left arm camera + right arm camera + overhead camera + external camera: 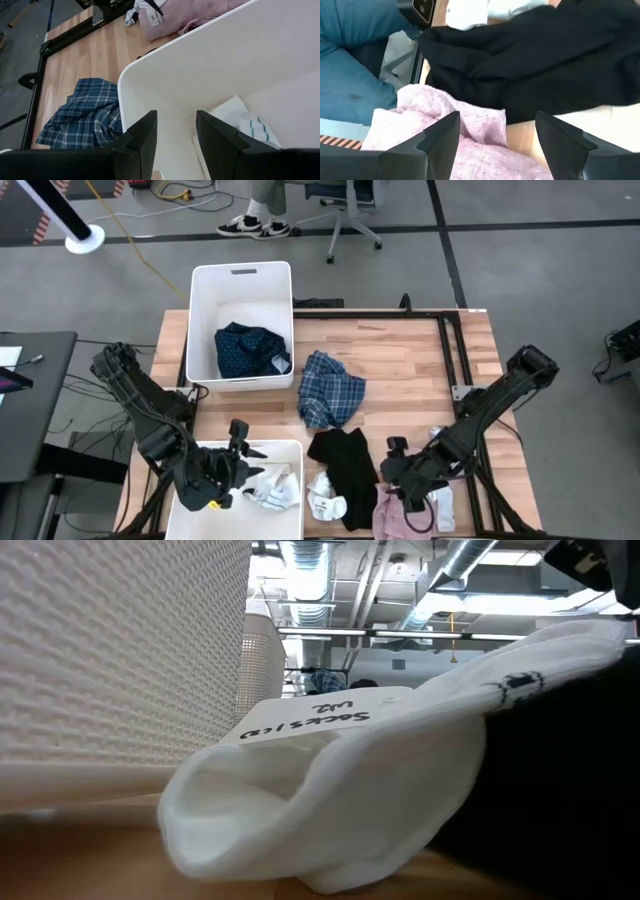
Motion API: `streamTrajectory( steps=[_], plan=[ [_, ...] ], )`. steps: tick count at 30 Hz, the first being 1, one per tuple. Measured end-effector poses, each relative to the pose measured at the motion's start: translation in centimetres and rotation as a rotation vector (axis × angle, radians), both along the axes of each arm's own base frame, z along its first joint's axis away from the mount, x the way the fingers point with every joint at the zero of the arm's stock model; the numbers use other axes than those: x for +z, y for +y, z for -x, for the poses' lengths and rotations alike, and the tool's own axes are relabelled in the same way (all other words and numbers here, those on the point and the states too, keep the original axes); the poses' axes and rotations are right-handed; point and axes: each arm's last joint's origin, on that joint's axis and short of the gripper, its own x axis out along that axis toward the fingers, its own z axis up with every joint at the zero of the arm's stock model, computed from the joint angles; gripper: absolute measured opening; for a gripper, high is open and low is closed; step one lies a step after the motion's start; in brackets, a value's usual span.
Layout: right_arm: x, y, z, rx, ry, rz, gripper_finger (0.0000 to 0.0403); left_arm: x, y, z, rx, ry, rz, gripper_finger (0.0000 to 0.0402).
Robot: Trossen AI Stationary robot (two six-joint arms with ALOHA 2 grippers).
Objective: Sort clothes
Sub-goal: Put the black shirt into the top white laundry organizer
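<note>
When you look down from the high view, your left gripper [238, 463] hangs over the near white bin [215, 520], with white socks [272, 488] lying in that bin just beyond its fingertips. Your right gripper [395, 475] sits at the table's near edge, between the black top [345, 460] on one side and the pink shirt [393, 515] right under it. The blue plaid shirt [330, 388] lies well ahead of both grippers on the wooden table [400, 350], and the navy dotted shirt [250, 350] rests inside the far white bin [240, 285]. Another white sock [325, 502] lies against the black top's near end.

In the low view, you see that white sock [330, 800] close up, a handwritten label [320, 718] on it, dark cloth to its right and a bin wall [110, 660] to its left. Only part of your right gripper shows here.

In the left wrist view, your left jaws stand partly apart with nothing between them, poised above the bin's floor; a folded white sock with teal stripes [250, 125] lies just past one finger [220, 145], and the plaid shirt [85, 115] is outside the bin wall.

In the right wrist view, your right jaws are spread wide and grip nothing; the pink shirt [445, 125] lies between and under the fingers [440, 145], the black top [535, 55] just ahead of them.
</note>
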Motion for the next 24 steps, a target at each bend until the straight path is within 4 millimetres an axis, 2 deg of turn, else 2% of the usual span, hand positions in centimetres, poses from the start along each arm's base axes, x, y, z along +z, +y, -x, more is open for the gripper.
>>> streamTrajectory(
  steps=[4,7,13,20,24],
  plan=[
    [-0.9,0.1,-0.6,-0.007,-0.021,-0.015,0.0292,0.0,0.0,0.0,-0.003,-0.001,-0.005,0.0132],
    [-2.2,0.1,-2.0,-0.023,-0.033,0.005,0.0306,0.0,0.0,-0.1,-0.002,-0.006,-0.003,0.0132],
    [-6.0,-1.2,-4.7,-0.075,0.037,0.111,0.0331,0.1,-0.1,-0.1,-0.003,-0.011,0.001,0.0132],
    [-8.8,-2.4,-7.9,-0.097,-0.012,0.116,0.0361,0.1,-0.1,-0.1,-0.003,-0.01,0.005,0.0132],
    [-11.4,-3.4,-9.0,-0.141,0.044,0.155,0.0357,0.1,-0.1,-0.1,0.0,-0.009,0.009,0.0132]
  ],
)
